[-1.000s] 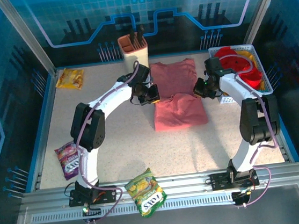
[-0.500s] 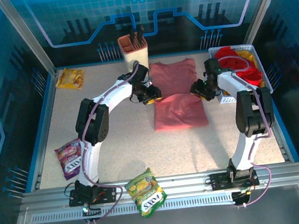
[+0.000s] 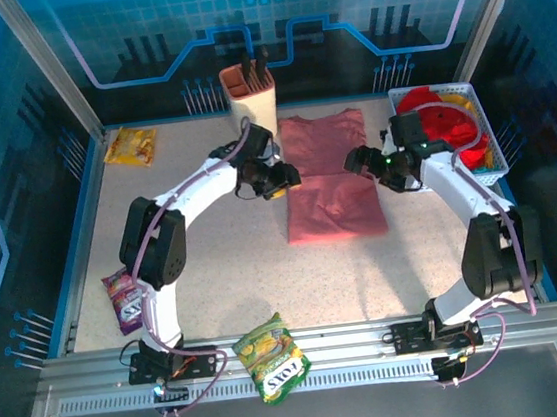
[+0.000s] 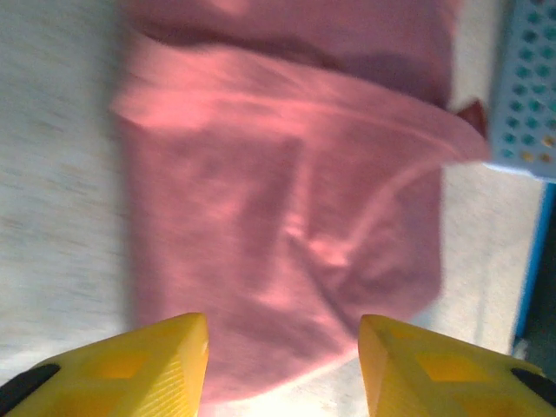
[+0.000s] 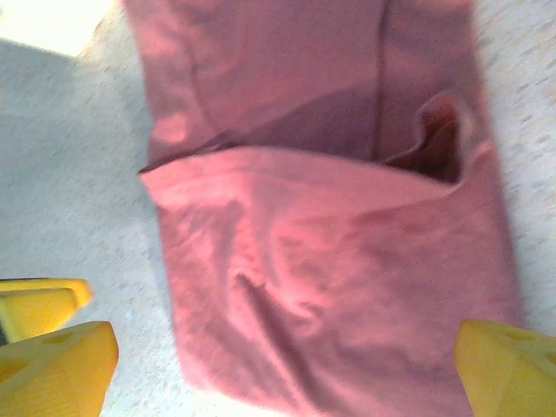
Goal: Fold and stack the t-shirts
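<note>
Left fingers [image 4: 130,365], right fingers [image 5: 52,365] opened off pink t-shirt [image 3: 334,212] edges.

A soft, matt salmon-pink cloth t-shirt [image 3: 333,202] lies on a speckled matt tabletop [image 3: 267,280].

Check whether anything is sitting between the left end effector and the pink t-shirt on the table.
Nothing visible does. The left end effector hangs open above the pink t-shirt, with nothing between it and the cloth. The perforated basket sits off to the shirt's side, out of the path.
</note>
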